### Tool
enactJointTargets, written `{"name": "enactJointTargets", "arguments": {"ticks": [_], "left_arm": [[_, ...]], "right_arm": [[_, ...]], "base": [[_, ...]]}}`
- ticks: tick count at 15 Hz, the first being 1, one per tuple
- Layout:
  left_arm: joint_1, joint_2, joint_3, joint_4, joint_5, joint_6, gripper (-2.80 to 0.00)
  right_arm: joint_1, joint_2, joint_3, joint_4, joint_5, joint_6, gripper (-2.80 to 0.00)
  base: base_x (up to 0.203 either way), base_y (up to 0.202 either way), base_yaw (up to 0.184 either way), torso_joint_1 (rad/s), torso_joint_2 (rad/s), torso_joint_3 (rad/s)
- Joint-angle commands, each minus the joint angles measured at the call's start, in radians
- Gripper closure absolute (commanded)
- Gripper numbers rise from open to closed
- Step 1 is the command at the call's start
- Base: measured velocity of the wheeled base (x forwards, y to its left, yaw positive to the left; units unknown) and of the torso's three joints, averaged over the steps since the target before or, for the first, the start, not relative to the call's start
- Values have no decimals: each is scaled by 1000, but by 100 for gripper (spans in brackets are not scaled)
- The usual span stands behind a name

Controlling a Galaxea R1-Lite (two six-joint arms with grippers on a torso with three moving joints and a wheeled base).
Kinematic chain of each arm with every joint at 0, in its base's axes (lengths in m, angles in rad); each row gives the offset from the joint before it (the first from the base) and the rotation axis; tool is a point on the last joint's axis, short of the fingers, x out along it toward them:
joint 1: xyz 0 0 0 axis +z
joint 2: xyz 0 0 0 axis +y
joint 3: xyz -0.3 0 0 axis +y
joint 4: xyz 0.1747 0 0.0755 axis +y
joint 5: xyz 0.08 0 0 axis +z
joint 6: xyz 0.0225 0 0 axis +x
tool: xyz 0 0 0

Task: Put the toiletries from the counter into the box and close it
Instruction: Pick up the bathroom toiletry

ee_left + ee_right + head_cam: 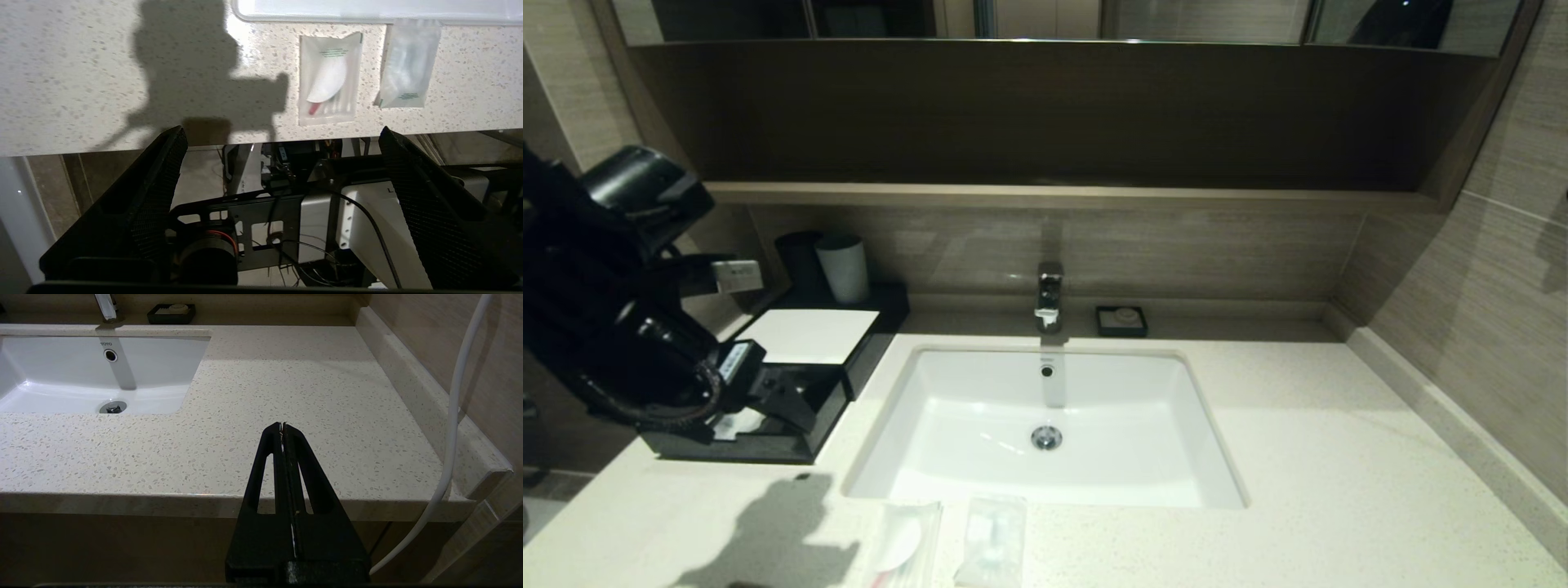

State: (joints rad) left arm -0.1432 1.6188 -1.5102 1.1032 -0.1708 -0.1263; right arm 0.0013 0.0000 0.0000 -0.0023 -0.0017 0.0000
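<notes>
Near counter (81, 81) edge, left tool (282, 134) spread, empty

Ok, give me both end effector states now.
Left end effector: open, holding nothing.
Right end effector: closed, empty, parked at the counter edge.

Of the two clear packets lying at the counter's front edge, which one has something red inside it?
The packet with the white curved piece, on the box's side of the pair, shows a red tip. The other packet holds only pale contents.
</notes>
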Motion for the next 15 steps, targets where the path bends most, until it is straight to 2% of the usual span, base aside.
{"name": "enactJointTargets", "arguments": {"ticks": [1,4,6,7,12,15], "left_arm": [[-94,35,20,-16,-8,-85,-280],[-231,82,18,-56,-7,-216,-280],[-294,106,22,-80,-7,-295,-280],[-310,116,23,-92,-6,-324,0],[-338,179,30,-95,7,-386,0],[-357,181,33,-95,8,-391,0]], "right_arm": [[0,-2,2,-1,0,-2,0],[1,-1,2,-1,0,0,0],[0,-1,2,-1,0,-1,0],[1,0,2,-1,0,-1,0],[0,-2,2,-1,0,-1,0],[1,-2,2,-1,0,-1,0]], "base": [[0,0,0,0,0,0],[0,0,0,0,0,0],[0,0,0,0,0,0],[0,0,0,0,0,0],[0,0,0,0,0,0],[0,0,0,0,0,0]]}}
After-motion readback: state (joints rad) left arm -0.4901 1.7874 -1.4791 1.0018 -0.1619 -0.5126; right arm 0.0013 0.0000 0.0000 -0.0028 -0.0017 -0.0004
